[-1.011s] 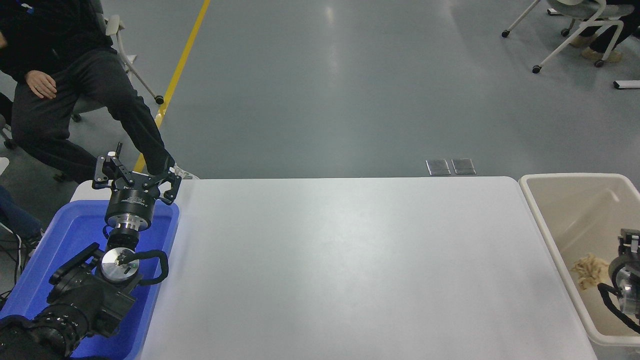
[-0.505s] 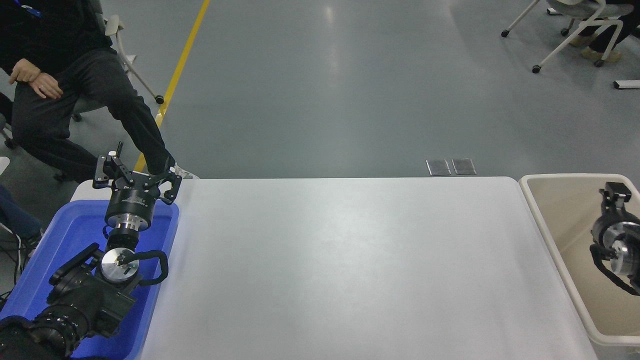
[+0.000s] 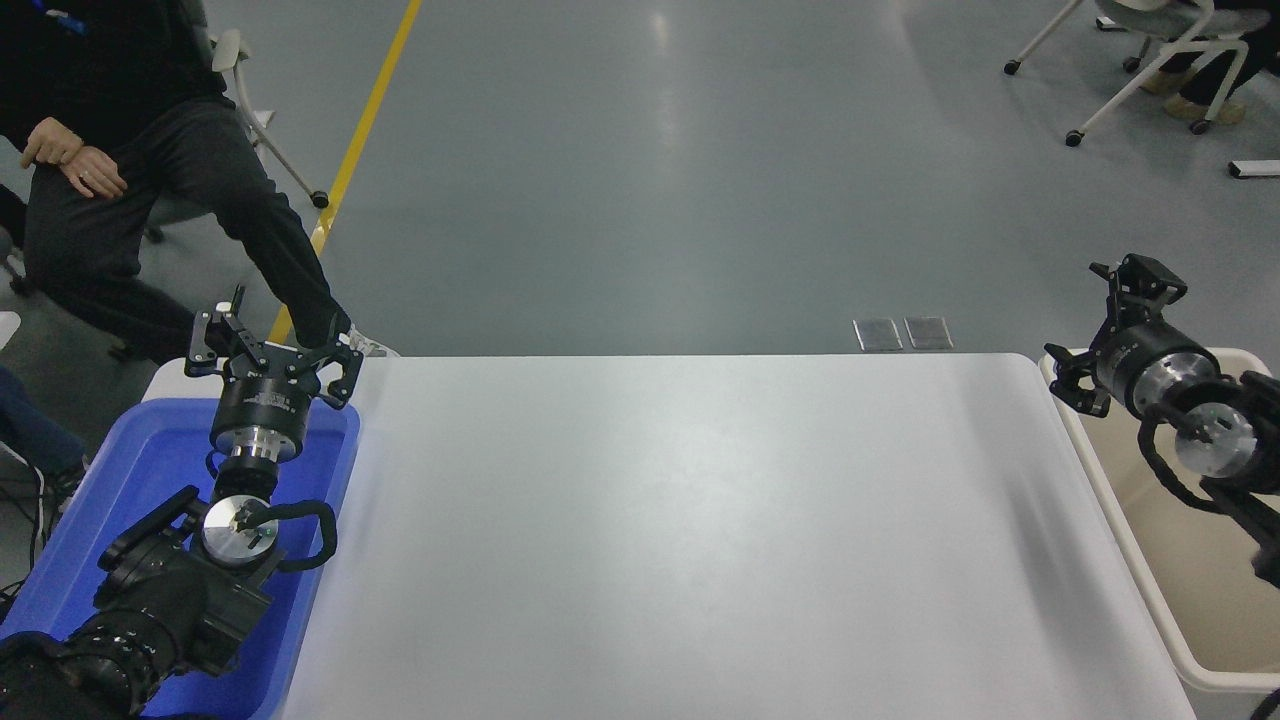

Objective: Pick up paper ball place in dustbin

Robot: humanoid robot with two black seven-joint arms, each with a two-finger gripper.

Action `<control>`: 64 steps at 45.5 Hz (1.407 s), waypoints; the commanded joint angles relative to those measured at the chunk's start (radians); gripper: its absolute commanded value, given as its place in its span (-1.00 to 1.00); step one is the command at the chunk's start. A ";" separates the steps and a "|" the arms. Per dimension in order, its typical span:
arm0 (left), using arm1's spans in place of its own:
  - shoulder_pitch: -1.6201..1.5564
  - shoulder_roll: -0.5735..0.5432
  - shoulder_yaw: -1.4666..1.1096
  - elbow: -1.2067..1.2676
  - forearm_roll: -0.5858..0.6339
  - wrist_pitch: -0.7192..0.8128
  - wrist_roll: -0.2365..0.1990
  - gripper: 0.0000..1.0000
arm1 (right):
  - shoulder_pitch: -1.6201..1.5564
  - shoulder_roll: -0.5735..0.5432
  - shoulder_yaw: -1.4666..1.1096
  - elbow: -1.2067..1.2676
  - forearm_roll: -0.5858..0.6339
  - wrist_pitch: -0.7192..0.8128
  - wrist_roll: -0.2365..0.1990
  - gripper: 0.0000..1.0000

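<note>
The black right gripper (image 3: pixel 1102 330) hangs with fingers spread and empty above the far-left rim of the large beige plastic dustbin (image 3: pixel 1150 600), which the frame's right edge cuts off. The crumpled tan paper ball cannot be seen; the arm hides part of the bin's inside. The left gripper (image 3: pixel 272 345), also open, sits parked over the blue plastic tray (image 3: pixel 330 500).

Robotics lab or test hall: bare grey floor (image 3: pixel 650 180) with yellow line (image 3: pixel 345 165), wheeled chairs (image 3: pixel 1130 60), white table (image 3: pixel 700 520).
</note>
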 commanded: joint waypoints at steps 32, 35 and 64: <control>0.000 0.000 0.000 0.000 0.000 -0.001 0.000 0.98 | -0.153 0.347 0.180 -0.277 0.140 0.443 0.095 1.00; 0.000 0.000 0.000 0.000 0.000 -0.001 0.000 0.98 | -0.155 0.347 0.177 -0.309 0.168 0.457 0.100 1.00; 0.000 0.000 0.000 0.001 0.000 -0.001 0.000 0.98 | -0.181 0.351 0.166 -0.344 0.180 0.474 0.100 1.00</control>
